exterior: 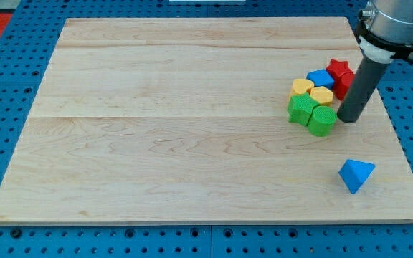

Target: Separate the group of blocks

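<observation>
**Block group packed tight at the board's right edge**

The group of blocks sits at about three o'clock on the wooden board (pixel 192 107), close to its right edge. It is a tight cluster, the pieces touching or nearly so: a red star-shaped block (pixel 340 71) at the top, another red block (pixel 344 85) partly hidden behind the rod, a blue block (pixel 320 77), two yellow blocks (pixel 302 87) (pixel 322 95) and two green blocks (pixel 303 109) (pixel 322 120) at the bottom. The cluster's long axis runs from one o'clock down to seven o'clock.

A blue triangular block (pixel 355 174) lies well apart, at five o'clock from the cluster.

There is no gripper; my tip (pixel 348 119) rests just beside the lower green block, at three o'clock from it.
</observation>
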